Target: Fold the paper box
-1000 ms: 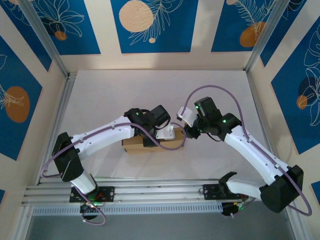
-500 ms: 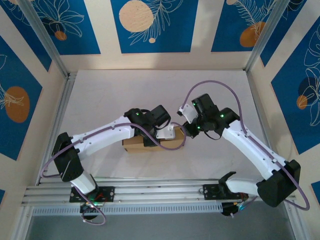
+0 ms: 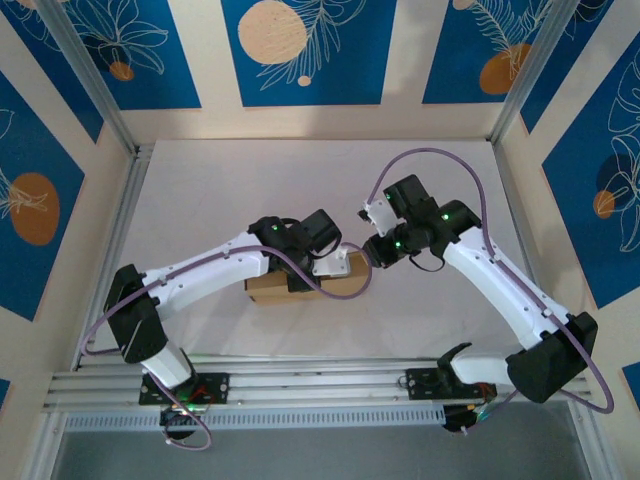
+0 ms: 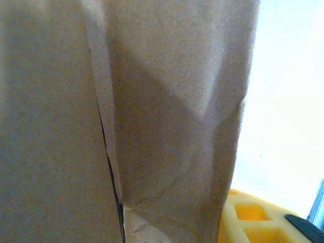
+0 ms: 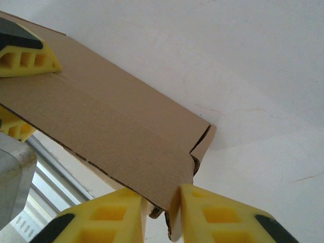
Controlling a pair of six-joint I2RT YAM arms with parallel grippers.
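Brown paper box (image 3: 272, 291), raised into a shallow rectangle near the middle of the table's (image 3: 230, 180) near edge. Not yet pinched at its right end by the right gripper (image 5: 162, 210), yellow hollow-celled pads (image 5: 104, 220) either side of a thin corner flap. Straddled by the left gripper (image 3: 333, 270); cannot tell whether clamped. Pinch close to the crease, swing along the score, press the body down against skidding. Matte, faintly fibrous board, crisp straight scores, soft wrinkles in one wall: bends readily, so go gently.

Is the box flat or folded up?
Folded up: the box shows a standing side wall and a creased corner. Fully closed, cannot tell.
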